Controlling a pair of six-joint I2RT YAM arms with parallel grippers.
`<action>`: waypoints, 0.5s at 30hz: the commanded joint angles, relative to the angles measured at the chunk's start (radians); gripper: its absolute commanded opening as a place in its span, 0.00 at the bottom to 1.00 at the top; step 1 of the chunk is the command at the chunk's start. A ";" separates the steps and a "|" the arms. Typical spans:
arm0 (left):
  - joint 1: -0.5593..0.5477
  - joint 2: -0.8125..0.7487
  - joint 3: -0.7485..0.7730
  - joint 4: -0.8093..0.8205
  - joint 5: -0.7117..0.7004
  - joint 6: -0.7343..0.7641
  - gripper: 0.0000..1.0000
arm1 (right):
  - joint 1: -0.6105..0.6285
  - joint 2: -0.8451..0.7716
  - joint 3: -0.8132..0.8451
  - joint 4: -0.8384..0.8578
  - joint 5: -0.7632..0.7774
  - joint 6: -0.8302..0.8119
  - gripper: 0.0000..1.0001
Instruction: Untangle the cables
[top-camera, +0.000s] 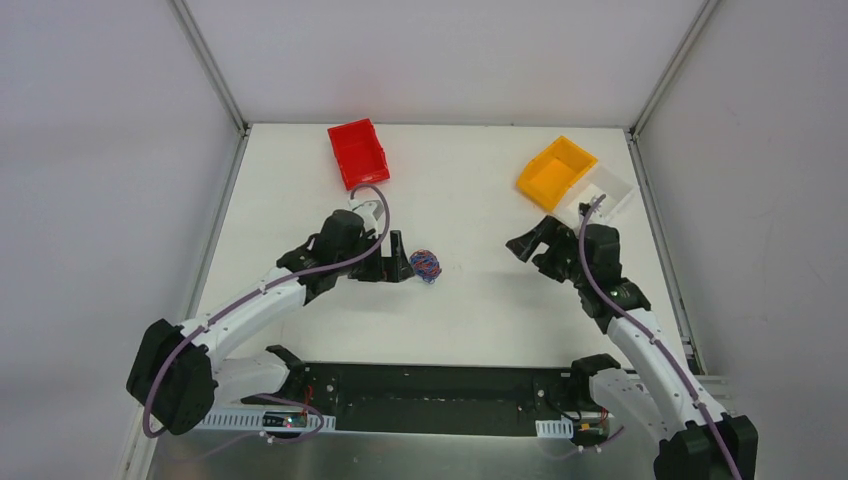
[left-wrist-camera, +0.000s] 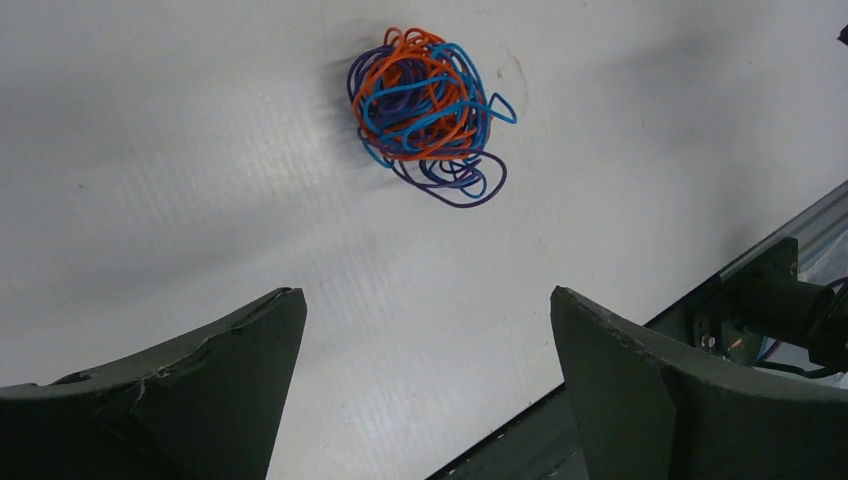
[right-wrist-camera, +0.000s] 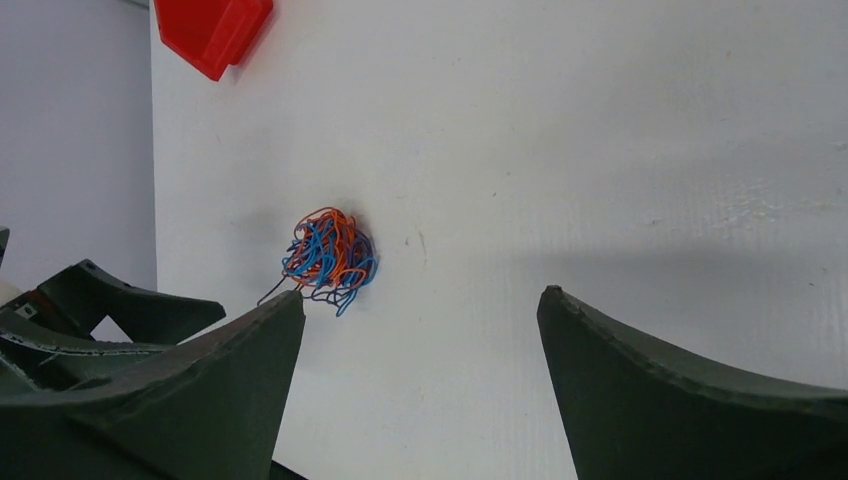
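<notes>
A small tangled ball of orange, blue and purple cables (top-camera: 427, 265) lies on the white table near its middle. It also shows in the left wrist view (left-wrist-camera: 425, 105) and in the right wrist view (right-wrist-camera: 328, 257). My left gripper (top-camera: 399, 260) is open and empty, just left of the ball, with bare table between its jaws (left-wrist-camera: 428, 300). My right gripper (top-camera: 526, 243) is open and empty, well to the right of the ball, apart from it (right-wrist-camera: 420, 295).
A red bin (top-camera: 358, 152) stands at the back left of centre; it also shows in the right wrist view (right-wrist-camera: 212, 28). An orange bin (top-camera: 556, 172) and a white tray (top-camera: 610, 194) stand at the back right. A black rail (top-camera: 430, 395) runs along the near edge.
</notes>
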 joint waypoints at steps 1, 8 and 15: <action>-0.024 0.052 0.052 0.110 0.006 0.050 0.96 | 0.019 0.046 0.017 0.097 -0.086 -0.018 0.90; -0.036 0.202 0.134 0.126 0.054 0.080 0.91 | 0.068 0.107 0.037 0.123 -0.092 -0.030 0.89; -0.047 0.267 0.167 0.129 0.078 0.105 0.86 | 0.095 0.124 0.059 0.117 -0.084 -0.046 0.89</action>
